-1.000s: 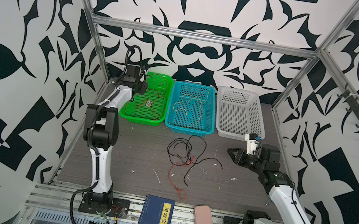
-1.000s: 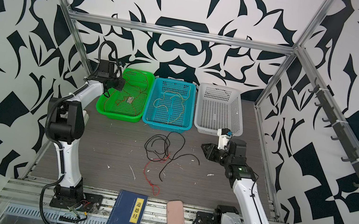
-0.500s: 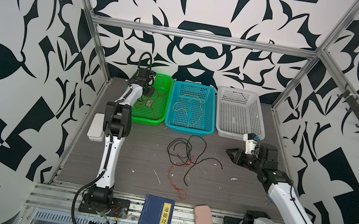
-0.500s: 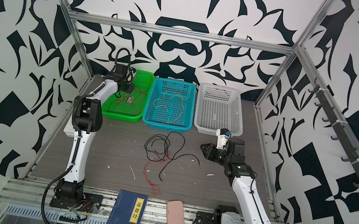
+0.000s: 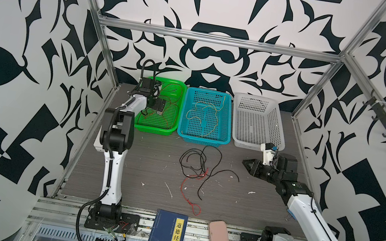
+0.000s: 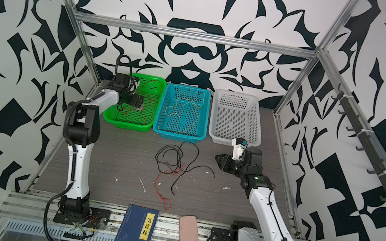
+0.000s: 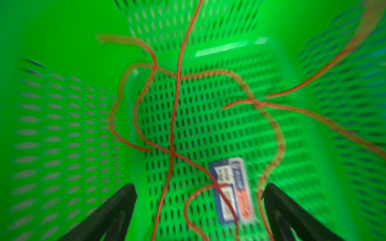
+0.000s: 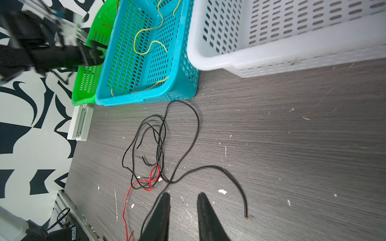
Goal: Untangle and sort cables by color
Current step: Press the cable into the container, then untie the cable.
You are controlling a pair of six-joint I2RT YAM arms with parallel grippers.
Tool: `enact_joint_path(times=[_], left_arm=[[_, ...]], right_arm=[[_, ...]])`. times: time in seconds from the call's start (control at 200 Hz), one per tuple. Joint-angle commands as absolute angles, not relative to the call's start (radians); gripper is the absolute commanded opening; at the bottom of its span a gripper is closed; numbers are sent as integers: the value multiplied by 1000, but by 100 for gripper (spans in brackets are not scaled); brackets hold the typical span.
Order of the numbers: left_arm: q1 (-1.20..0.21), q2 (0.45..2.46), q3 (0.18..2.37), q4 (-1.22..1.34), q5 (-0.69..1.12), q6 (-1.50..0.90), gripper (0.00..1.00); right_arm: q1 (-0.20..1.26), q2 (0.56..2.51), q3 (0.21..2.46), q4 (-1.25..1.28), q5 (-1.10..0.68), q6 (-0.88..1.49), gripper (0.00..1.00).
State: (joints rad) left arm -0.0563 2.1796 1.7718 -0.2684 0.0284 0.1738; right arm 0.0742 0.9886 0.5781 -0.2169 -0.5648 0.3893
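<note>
- Red cables (image 7: 175,104) lie in the green basket (image 7: 62,52), at eleven o'clock on the worktop (image 5: 152,162); I should raise the left gripper (image 7: 199,187) straight up, so no loop catches.
- Its jaws are spread wide, holding nothing.
- Right gripper (image 5: 246,162) is narrowly parted, empty; black cables (image 5: 205,167) lie at its nine o'clock.

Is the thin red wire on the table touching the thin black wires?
Touching. In the right wrist view the thin red wire loops across the thin black wires at the tangle.
</note>
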Motion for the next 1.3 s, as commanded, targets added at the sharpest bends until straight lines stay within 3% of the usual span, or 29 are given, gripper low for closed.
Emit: enact_joint_path(times=[0.0, 0.235, 0.39, 0.49, 0.51, 0.585, 0.725, 0.855, 0.965, 1.05, 1.175, 1.296], left_arm=[[-67, 1924, 1655, -45, 122, 107, 99], [-143, 1484, 1293, 85, 237, -53, 99], [-382, 1255, 1131, -38, 89, 1, 100], [-532, 1189, 1091, -171, -10, -15, 100], [-551, 1183, 1088, -207, -21, -28, 99], [-606, 1154, 1074, -326, -23, -56, 100], [-678, 1095, 1013, -459, 89, -73, 86], [-743, 1097, 979, -543, 168, -139, 63], [-791, 1147, 974, -613, 316, -157, 55], [-842, 1159, 948, -661, 332, -99, 56], [-970, 1128, 958, -782, 253, 123, 71], [-982, 1153, 1016, -882, 136, 272, 79]], right_arm=[[84, 1012, 599, -227, -565, 365, 26], [151, 1092, 656, -321, -483, 293, 27], [214, 1154, 688, -356, -385, 278, 33], [225, 1193, 712, -373, -327, 293, 45], [226, 1198, 718, -378, -320, 295, 53], [231, 1208, 734, -390, -296, 300, 55], [236, 1203, 749, -407, -275, 295, 55], [240, 1202, 750, -404, -279, 304, 52], [257, 1194, 753, -405, -278, 319, 51], [268, 1179, 752, -402, -273, 326, 50], [273, 1176, 756, -402, -281, 327, 49], [278, 1196, 756, -389, -286, 325, 48]])
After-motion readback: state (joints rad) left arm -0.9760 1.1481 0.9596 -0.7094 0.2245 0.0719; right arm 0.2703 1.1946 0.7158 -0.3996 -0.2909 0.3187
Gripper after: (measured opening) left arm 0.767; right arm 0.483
